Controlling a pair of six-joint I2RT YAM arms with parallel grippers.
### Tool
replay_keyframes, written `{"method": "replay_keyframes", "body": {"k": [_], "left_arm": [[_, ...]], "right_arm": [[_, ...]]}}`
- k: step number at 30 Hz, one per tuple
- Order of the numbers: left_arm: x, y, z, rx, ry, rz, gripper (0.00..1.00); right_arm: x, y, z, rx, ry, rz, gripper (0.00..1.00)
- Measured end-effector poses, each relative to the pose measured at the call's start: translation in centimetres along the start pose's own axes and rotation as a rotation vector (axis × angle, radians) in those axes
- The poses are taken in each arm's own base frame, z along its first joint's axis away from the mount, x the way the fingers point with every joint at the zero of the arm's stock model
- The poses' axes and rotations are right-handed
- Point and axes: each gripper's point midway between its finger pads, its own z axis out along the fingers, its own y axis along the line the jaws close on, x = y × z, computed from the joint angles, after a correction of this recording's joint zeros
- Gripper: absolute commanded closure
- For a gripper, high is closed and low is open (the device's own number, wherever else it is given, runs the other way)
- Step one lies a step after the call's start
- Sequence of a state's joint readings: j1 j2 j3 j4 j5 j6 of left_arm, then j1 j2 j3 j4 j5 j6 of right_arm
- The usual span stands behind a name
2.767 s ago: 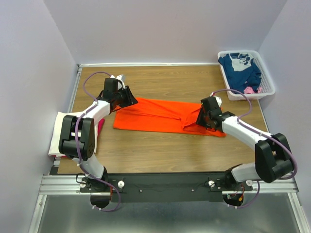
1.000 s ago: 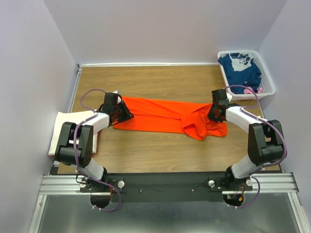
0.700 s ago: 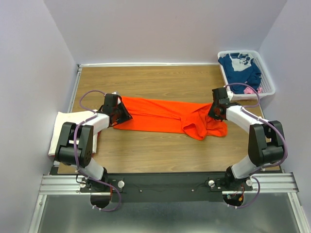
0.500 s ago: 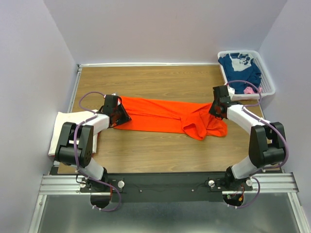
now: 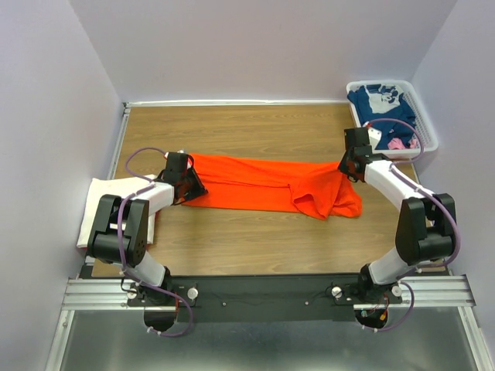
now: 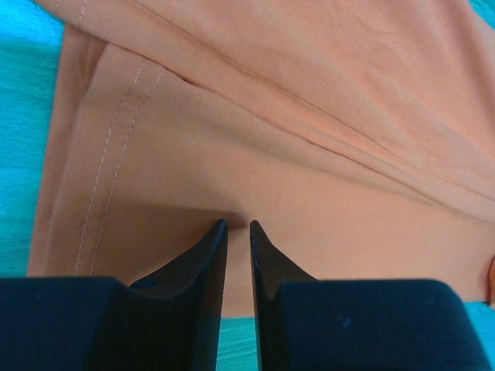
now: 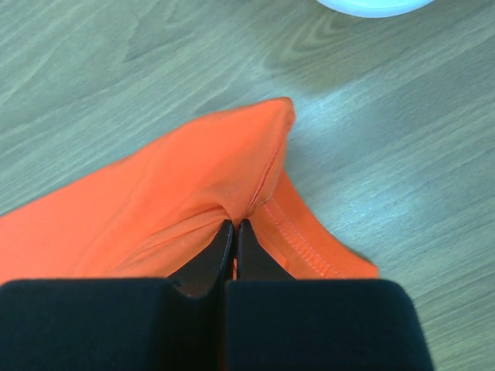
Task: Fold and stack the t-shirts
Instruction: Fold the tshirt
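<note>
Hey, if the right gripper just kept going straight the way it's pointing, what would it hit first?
The orange t-shirt: the right gripper is shut on a fold of it, and cloth lies directly ahead. Past that comes bare table; how steeply it points down is unclear.

A white plastic slotted basket [image 5: 430, 133] is set at the far right corner of the brown wood-grain surface [image 5: 255, 127], close to the pale lilac walls [image 5: 263, 46] by which the surface is enclosed. A silver aluminium rail [image 5: 93, 294] is fixed along the near edge.
</note>
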State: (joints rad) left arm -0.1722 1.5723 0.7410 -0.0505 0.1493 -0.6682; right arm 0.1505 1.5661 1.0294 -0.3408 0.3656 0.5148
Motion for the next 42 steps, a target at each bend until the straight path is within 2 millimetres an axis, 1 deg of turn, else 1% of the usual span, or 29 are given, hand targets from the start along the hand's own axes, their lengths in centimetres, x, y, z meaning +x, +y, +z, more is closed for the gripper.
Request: {"method": "replay_keyframes", "body": {"k": [7,16,18,23,26,27,28,29,30,31,33,37,40,42], "left_arm": [[0.0,0.0,0.0,0.001,-0.001,-0.003,0.74],[-0.1,0.3,0.0,-0.003,-0.004,-0.010,0.75],[-0.1,0.3,0.0,-0.003,-0.004,-0.011,0.75],[-0.3,0.5,0.0,-0.006,-0.007,-0.016,0.75],[-0.3,0.5,0.0,-0.005,-0.008,-0.018,0.75],[-0.3,0.5,0.0,-0.004,-0.007,-0.018,0.75],[-0.3,0.5,0.0,-0.004,-0.007,-0.018,0.75],[-0.3,0.5,0.0,-0.002,-0.007,-0.018,0.73],[-0.3,0.5,0.0,0.000,-0.006,-0.018,0.72],[-0.3,0.5,0.0,0.002,-0.005,-0.017,0.71],[-0.3,0.3,0.0,0.010,-0.004,-0.013,0.69],[-0.2,0.1,-0.1,0.026,0.004,-0.001,0.65],[-0.4,-0.2,-0.3,0.039,0.005,0.014,0.62],[-0.8,-0.7,-0.6,0.055,0.000,0.028,0.61]], "right_arm": [[0.5,-1.1,1.2,0.043,0.028,0.002,0.96],[-0.4,-1.2,2.4,0.059,0.031,0.011,0.96],[-0.5,-1.2,2.7,0.063,0.033,0.011,0.95],[0.2,-1.6,3.5,0.080,0.055,0.007,0.91],[0.3,-1.7,3.7,0.083,0.059,0.006,0.82],[0.3,-1.7,3.6,0.083,0.059,0.007,0.72],[0.3,-1.7,3.6,0.083,0.059,0.005,0.65],[0.3,-1.7,3.6,0.082,0.060,0.003,0.60],[0.3,-1.7,3.6,0.081,0.061,0.003,0.52],[0.3,-1.7,3.6,0.081,0.060,0.005,0.50],[0.2,-1.6,3.5,0.071,0.062,-0.001,0.45],[-0.5,-1.0,2.4,0.029,0.047,0.009,0.45],[-1.2,-0.5,0.5,-0.014,0.019,0.012,0.45],[-1.3,0.4,-1.1,-0.052,-0.005,0.003,0.45]]}}
